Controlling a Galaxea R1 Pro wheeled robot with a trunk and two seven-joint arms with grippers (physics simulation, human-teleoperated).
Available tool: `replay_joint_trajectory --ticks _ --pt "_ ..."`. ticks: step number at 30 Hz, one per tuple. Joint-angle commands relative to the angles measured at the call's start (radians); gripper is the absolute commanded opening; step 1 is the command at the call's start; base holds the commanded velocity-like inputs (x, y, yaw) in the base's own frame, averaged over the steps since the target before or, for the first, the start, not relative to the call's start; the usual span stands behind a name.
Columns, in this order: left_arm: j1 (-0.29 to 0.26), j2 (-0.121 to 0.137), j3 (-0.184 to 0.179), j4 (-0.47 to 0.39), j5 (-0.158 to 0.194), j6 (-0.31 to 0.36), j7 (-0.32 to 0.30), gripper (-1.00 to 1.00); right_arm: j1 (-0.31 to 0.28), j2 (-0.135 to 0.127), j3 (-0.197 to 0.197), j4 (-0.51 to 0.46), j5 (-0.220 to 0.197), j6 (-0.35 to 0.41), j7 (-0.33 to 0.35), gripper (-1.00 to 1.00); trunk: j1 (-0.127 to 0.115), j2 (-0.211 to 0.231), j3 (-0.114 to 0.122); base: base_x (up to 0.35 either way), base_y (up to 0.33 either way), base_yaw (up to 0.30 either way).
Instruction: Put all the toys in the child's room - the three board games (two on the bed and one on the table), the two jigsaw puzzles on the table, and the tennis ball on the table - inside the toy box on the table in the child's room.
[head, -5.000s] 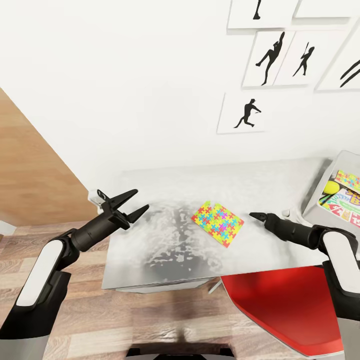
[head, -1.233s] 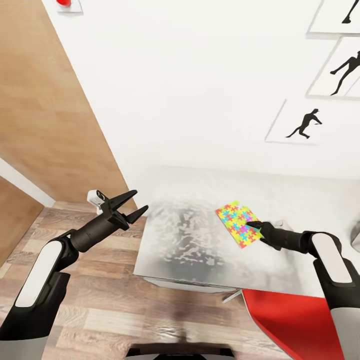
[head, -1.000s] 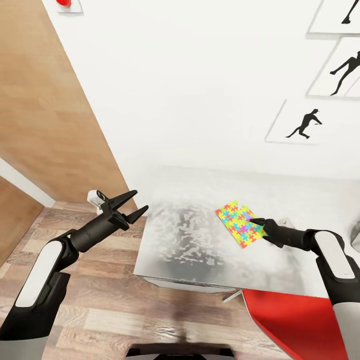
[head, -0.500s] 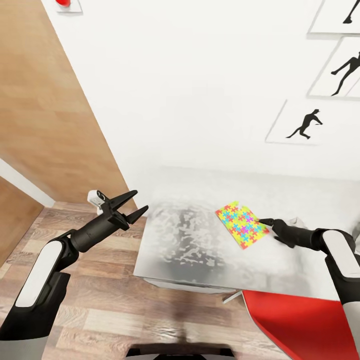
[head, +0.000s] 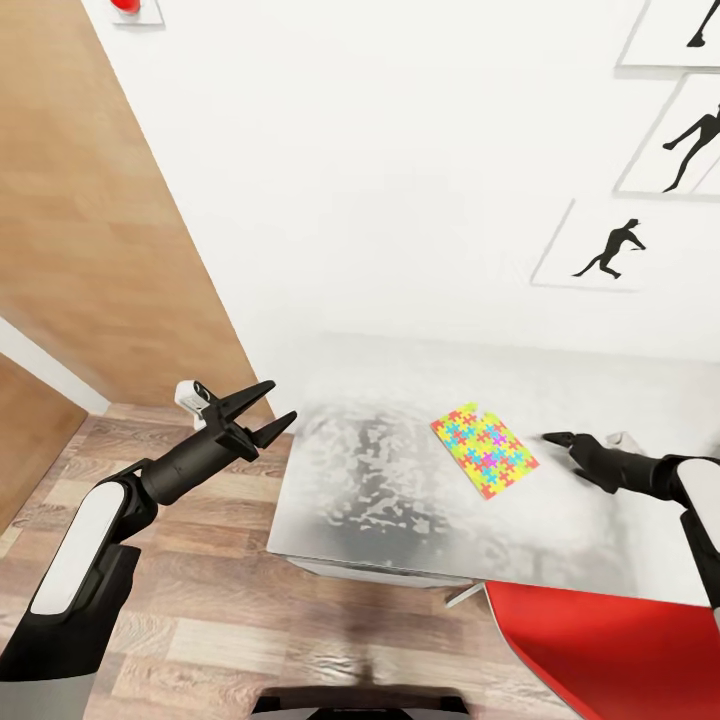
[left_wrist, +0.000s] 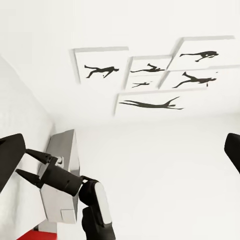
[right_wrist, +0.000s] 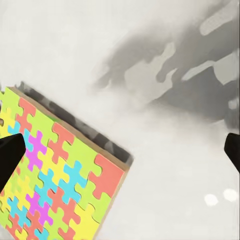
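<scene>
One jigsaw puzzle, a thin multicoloured sheet, lies flat on the pale table. My right gripper hovers low over the table just right of the puzzle, apart from it. The right wrist view has the puzzle under and ahead of the widely spread fingers, so that gripper is open and empty. My left gripper hangs open and empty over the floor, left of the table's end. In the left wrist view the right gripper stands open in front of the light grey toy box.
A red chair seat sits under the table's front edge at the right. Wooden wardrobe doors rise at the left, with a red wall button beside them. Silhouette pictures hang on the white wall above the table. Wood-plank floor lies below.
Over five seconds the view swung left. In the last second my right gripper drew back to the right, off the puzzle's edge. The puzzle stayed flat; the left arm held still.
</scene>
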Motion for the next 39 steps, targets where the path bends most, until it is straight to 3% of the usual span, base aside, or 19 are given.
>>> replay_joint_trajectory --ticks 1,39 --pt "-0.001 0.0 0.0 0.0 -0.005 0.002 -0.006 1.0 -0.002 -0.001 -0.003 0.001 -0.01 0.003 -0.01 1.0 0.001 -0.002 -0.001 0.008 0.0 0.0" --pt "-0.001 -0.001 -0.001 0.001 -0.005 0.002 -0.005 1.0 -0.005 0.004 0.0 0.012 -0.01 0.007 -0.009 1.0 0.001 -0.002 -0.001 0.051 0.0 0.0"
